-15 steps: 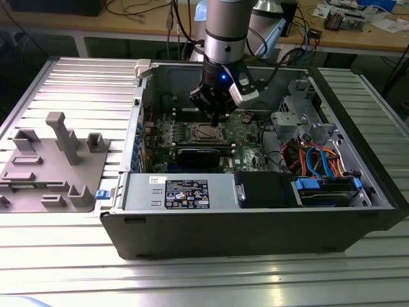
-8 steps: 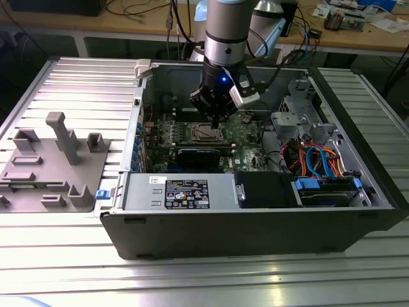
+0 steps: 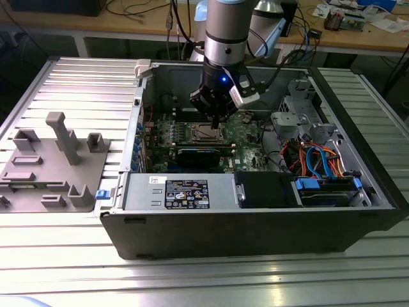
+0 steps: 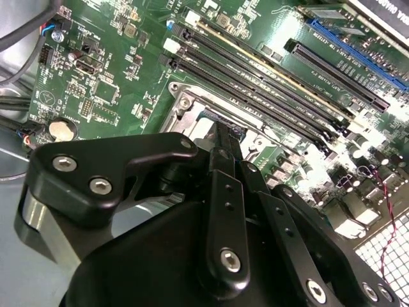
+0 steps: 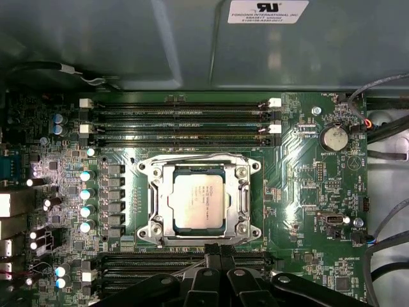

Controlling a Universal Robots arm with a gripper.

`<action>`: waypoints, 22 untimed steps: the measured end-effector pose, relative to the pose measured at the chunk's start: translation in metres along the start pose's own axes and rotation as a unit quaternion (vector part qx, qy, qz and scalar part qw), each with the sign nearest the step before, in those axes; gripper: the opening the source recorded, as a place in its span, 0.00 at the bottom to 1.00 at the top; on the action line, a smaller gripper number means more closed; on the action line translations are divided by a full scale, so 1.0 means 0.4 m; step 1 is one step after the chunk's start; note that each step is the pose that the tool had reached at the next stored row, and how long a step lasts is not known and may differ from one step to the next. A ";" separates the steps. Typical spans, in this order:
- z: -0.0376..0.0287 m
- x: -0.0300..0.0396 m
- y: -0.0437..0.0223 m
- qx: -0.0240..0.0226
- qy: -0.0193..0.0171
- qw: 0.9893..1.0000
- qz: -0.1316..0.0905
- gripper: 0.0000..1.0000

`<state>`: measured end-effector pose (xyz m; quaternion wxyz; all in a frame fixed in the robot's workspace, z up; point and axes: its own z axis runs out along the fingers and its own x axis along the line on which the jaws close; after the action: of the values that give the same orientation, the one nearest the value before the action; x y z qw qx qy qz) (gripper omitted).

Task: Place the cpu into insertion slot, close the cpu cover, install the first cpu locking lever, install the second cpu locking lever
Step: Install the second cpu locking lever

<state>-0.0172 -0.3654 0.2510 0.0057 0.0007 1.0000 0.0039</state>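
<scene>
— While the arm hangs inside the open computer case (image 3: pixel 255 217), tell me what you make of it. Where's the cpu (image 5: pixel 197 202)?

— Seated in the socket already, going by the first wrist view: the silver-grey square lies flat, and the cpu cover (image 5: pixel 198 171) looks folded down around it, its frame ringing the chip on all sides.

— And the pincer (image 5: pixel 218 251)?

— Just off the socket's edge, on the side away from the upper bank of memory slots (image 5: pixel 179 119). Its two fingers (image 5: pixel 211 252) are pressed together, nothing between them. In the second wrist view the tips point down at the socket's rim.

— So it's on a lever?

— I'd judge so. A thin wire lever (image 5: pixel 192 157) runs along the far side of the frame from the pincer; whether the near one is latched I can't tell, the fingers hide that edge.

— How would you do it well?

— Push with the closed tips, slowly, staying on the wire and clear of the chip top. Drive it down and sideways under its hook, not straight down, and keep off the lower memory slots (image 5: pixel 185 261) right beside the tips. A slip there would scrape the motherboard (image 5: pixel 307 185).
</scene>
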 end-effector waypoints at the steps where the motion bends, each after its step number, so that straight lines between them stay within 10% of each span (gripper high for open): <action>1: 0.000 0.000 0.000 0.000 0.000 1.000 0.000 0.11; 22: 0.012 0.016 -0.039 -0.005 0.006 1.000 -0.004 0.11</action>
<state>-0.0236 -0.3808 0.2458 -0.0005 -0.0033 1.0000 0.0084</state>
